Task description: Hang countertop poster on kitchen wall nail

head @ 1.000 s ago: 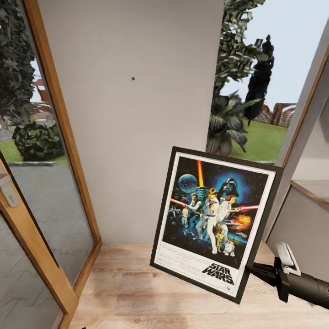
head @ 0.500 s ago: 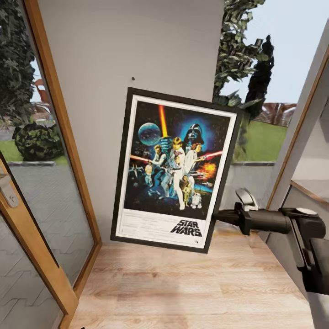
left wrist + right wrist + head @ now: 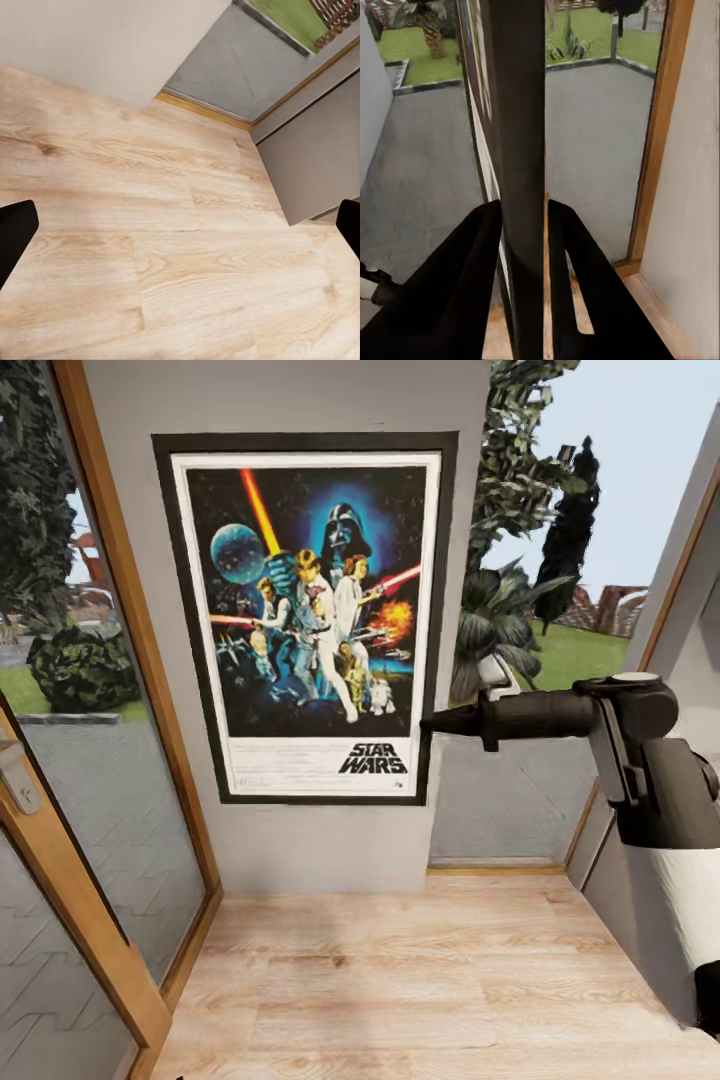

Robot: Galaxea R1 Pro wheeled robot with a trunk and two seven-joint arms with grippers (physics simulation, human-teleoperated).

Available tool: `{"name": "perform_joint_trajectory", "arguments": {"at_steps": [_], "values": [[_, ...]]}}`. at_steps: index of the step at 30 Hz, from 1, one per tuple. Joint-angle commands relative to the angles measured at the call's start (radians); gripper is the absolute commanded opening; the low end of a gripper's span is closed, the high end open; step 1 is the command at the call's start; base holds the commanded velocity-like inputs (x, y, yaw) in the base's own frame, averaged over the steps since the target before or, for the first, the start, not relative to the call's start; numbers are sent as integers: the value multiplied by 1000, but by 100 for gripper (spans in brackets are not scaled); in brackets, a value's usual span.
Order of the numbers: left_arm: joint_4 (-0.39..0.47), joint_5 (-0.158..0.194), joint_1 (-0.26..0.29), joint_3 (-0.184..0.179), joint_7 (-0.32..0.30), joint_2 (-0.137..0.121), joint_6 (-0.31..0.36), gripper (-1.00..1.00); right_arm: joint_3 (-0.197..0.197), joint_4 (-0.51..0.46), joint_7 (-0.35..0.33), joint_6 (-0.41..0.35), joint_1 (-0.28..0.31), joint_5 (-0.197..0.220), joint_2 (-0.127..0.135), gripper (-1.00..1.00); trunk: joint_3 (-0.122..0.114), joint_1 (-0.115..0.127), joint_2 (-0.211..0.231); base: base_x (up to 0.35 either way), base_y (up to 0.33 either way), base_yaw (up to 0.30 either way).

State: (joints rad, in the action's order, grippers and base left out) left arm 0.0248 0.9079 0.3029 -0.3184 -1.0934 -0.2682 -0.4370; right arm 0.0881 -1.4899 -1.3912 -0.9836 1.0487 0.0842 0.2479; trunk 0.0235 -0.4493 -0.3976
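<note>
Outstretched right end effector (image 3: 432,724) pinches poster (image 3: 310,610) edge.

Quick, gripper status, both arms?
Left gripper: open, holding nothing, fingers wide apart above the wood floor.
Right gripper: shut on the poster, pinching the frame's right edge.

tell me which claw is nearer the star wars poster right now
Right. The right claw is clamped on the Star Wars poster's lower right frame edge, holding it up against the wall. The left claw is apart from it, open and pointing at the wooden floor.
</note>
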Motion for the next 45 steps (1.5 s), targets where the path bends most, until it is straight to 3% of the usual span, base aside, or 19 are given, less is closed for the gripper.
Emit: {"name": "perform_joint_trajectory", "arguments": {"at_steps": [1,8,11,16,45], "values": [[0,8,1,-8,-2,-1,-5,100,22,18,11,-12,31,7,-2,-100,3,-1,-2,0,0,0],[0,8,1,-8,-3,-2,-6,100,55,105,27,-13,128,6,-6,-100,3,-1,-2,0,0,0],[0,8,1,-8,-4,-8,-6,100,59,197,40,-13,202,6,-6,-100,3,-1,-2,0,0,0],[0,8,1,-8,-5,-14,-6,100,61,241,46,-12,233,6,-7,-100,3,-1,-2,0,0,0],[0,8,1,-8,-5,-17,-6,100,60,281,47,-13,241,10,-7,-100,3,-1,-2,0,0,0]]}}
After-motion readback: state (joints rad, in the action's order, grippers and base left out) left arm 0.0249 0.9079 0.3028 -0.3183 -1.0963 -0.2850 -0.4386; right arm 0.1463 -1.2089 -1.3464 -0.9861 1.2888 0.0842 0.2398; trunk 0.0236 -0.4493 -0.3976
